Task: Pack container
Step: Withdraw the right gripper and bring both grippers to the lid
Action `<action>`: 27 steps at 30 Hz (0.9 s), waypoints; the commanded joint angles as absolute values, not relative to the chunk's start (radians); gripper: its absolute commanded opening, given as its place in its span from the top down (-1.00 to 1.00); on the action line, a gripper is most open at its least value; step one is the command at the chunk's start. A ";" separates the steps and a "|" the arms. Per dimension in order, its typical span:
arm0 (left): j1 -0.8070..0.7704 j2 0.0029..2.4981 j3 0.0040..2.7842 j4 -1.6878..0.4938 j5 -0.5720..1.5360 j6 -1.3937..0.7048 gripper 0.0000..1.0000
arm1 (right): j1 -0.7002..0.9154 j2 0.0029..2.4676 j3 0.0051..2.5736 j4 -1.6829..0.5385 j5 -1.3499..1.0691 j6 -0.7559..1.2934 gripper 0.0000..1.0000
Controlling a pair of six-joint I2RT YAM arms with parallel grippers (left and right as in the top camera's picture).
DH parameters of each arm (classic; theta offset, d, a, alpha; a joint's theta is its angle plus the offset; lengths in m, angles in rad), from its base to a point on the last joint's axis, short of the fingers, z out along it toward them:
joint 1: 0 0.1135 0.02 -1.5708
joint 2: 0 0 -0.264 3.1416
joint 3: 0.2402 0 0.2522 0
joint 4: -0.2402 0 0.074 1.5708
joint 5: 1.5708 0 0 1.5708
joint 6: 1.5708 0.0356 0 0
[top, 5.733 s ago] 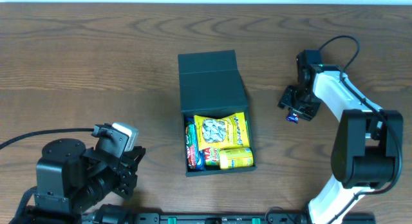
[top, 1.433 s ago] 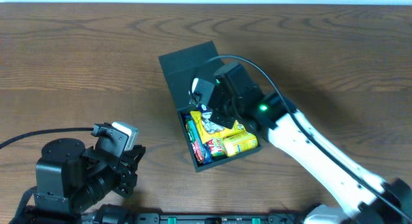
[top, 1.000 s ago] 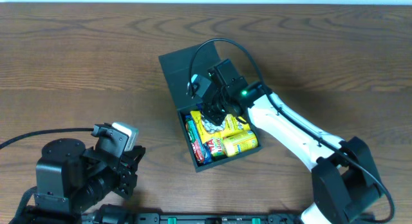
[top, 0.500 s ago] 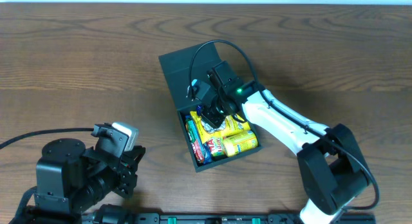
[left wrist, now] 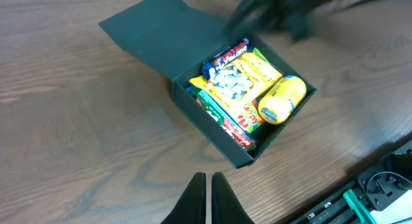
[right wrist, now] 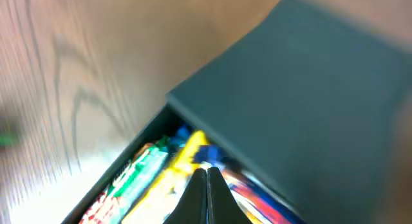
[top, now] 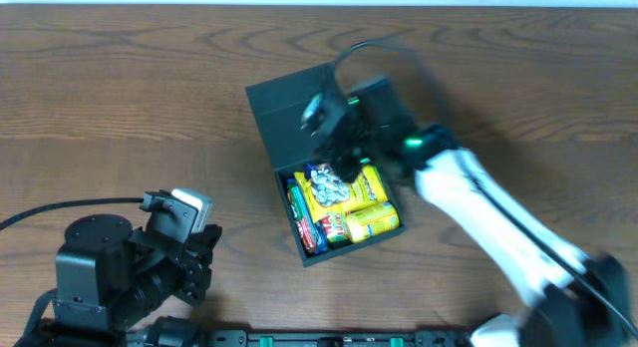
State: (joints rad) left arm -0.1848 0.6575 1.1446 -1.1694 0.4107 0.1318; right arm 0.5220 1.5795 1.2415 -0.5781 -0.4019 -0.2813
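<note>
Hovering with fingers pressed together and empty, my right hand (right wrist: 207, 180) is over the one container (top: 294, 103) mid-tabletop (top: 120, 108), its flap open toward eleven o'clock. I count five snack packets (left wrist: 248, 89) inside. My left hand (left wrist: 207, 195), likewise closed and empty, sits at seven o'clock.

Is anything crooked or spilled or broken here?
Only one thing: the dark teal-black rectangular cardboard box sits crooked, turned at an angle to the brown wooden table's edge, with its flap lid open. The colourful snack packets are inside it. Nothing has spilled, and nothing looks broken.
</note>
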 commanded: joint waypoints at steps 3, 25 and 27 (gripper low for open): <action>-0.182 0.661 1.074 -1.124 0.392 0.089 0.88 | 0.315 1.486 1.245 -0.686 -0.421 -0.201 0.97; -0.182 1.233 0.675 -0.543 0.604 -0.215 0.89 | 0.104 1.500 0.890 -0.721 -0.486 -0.061 0.97; -0.182 1.288 0.675 -0.497 0.622 -0.227 0.89 | 0.105 1.500 0.862 -0.696 -0.511 -0.060 0.97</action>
